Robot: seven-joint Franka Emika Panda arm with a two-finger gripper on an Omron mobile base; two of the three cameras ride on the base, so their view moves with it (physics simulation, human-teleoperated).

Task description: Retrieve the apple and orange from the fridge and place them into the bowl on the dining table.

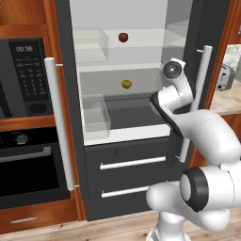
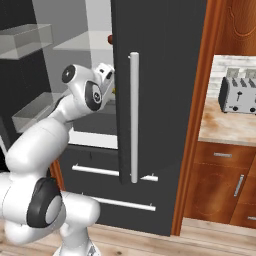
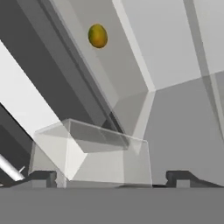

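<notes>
One fridge (image 1: 141, 155) stands open, and everything else is counted from it. Inside it are two fruits: one apple (image 1: 123, 37) on the upper shelf and one orange (image 1: 126, 84) on the shelf below. Two clear bins (image 1: 95, 113) sit at the left of its interior, one per shelf. Two long white bar handles (image 1: 60, 122) run up its doors, and two shorter white handles (image 1: 132, 163) cross its two lower drawers. Left of the fridge are one microwave (image 1: 26, 77) and one oven (image 1: 28, 164). Right of the fridge, one toaster (image 2: 238, 91) stands on one tabletop (image 2: 225, 127).
</notes>
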